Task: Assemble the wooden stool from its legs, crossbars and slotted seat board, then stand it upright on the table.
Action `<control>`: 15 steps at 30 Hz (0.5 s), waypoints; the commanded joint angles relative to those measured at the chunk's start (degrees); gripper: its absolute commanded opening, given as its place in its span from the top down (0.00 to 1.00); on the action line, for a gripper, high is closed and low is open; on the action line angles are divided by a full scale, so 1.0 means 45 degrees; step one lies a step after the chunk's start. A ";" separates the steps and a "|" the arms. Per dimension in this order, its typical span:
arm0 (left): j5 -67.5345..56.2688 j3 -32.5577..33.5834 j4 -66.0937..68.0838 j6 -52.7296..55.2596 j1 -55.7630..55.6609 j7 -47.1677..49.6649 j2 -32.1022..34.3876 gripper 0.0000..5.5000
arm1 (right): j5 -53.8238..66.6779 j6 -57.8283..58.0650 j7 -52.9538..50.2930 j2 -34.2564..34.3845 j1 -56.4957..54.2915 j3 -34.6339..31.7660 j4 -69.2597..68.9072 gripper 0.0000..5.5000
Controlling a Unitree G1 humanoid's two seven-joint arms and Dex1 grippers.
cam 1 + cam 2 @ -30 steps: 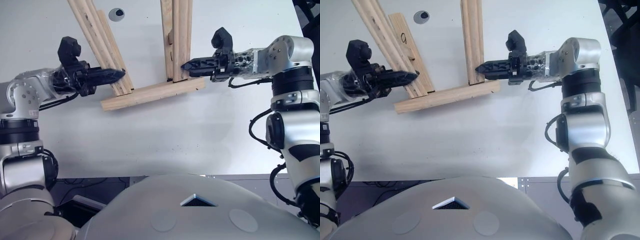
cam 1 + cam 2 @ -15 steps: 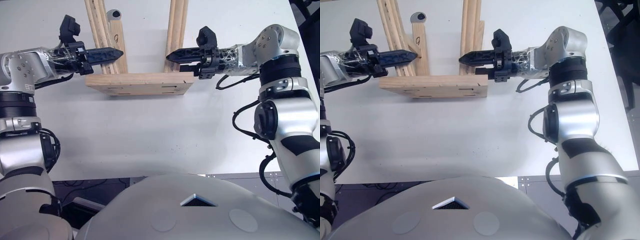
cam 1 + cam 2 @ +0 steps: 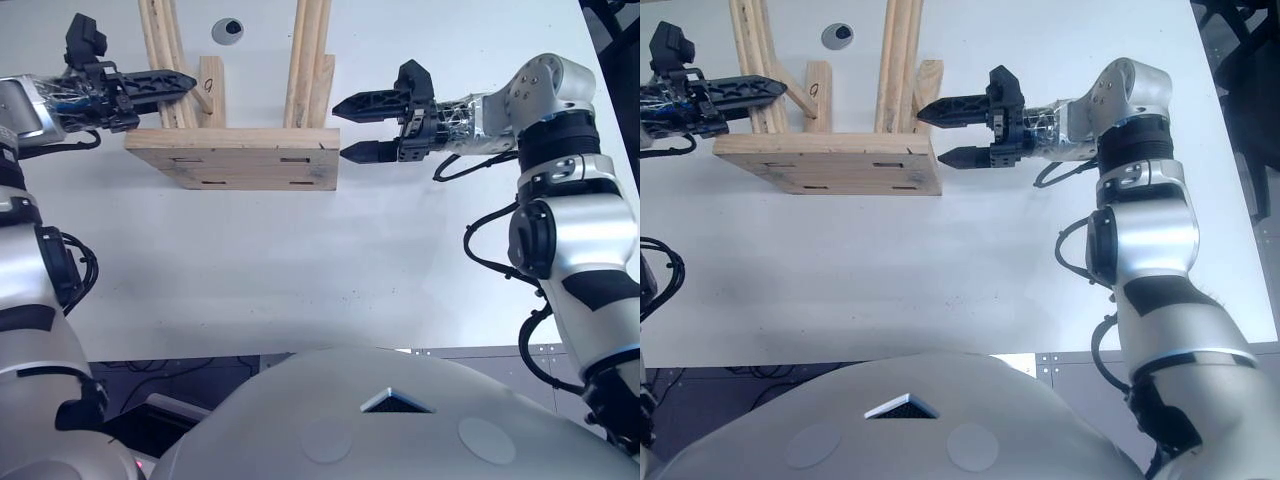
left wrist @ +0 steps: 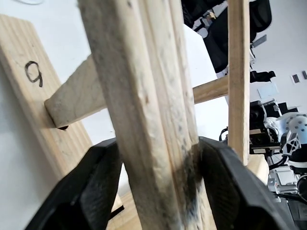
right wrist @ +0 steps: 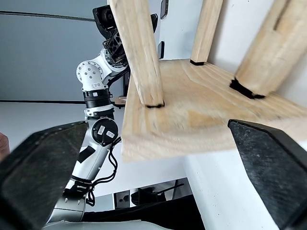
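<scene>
Evidently the assembled stool (image 3: 240, 150) is laid on its side on the table (image 3: 400, 250). A leg (image 4: 148, 120) is clamped by the left gripper (image 3: 185, 82), probably for tipping it upright; the right gripper (image 3: 342, 128) is held spread beside the seat board (image 3: 830, 165), grasping nothing.

Bright, even light is falling from overhead onto the white table (image 3: 300, 260), which is reflecting it softly in the head views. The stool (image 3: 232, 158) is throwing only a faint, diffuse shadow on the tabletop beside it. In the wrist views the tabletop is washing out to plain white.
</scene>
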 commanded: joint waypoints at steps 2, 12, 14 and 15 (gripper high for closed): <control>-0.0111 0.0646 0.0317 0.0546 -0.0412 -0.0546 0.0440 0.49 | 0.0377 -0.0782 -0.0403 -0.0020 0.1036 -0.0430 -0.2235 0.02; 0.1474 -0.0100 0.0020 -0.1689 0.0447 -0.2072 0.1986 0.34 | -0.0207 -0.3971 -0.0512 -0.0682 0.3527 0.0715 -0.6449 0.02; 0.1414 0.0610 -0.0034 -0.3422 0.1095 -0.2694 0.2486 0.34 | -0.0206 -0.5206 0.0409 -0.1321 0.4452 0.1083 -0.7800 0.02; 0.1292 0.1170 0.0034 -0.4506 0.1407 -0.2884 0.2600 0.34 | -0.0242 -0.5697 0.0682 -0.1563 0.4794 0.1211 -0.8295 0.02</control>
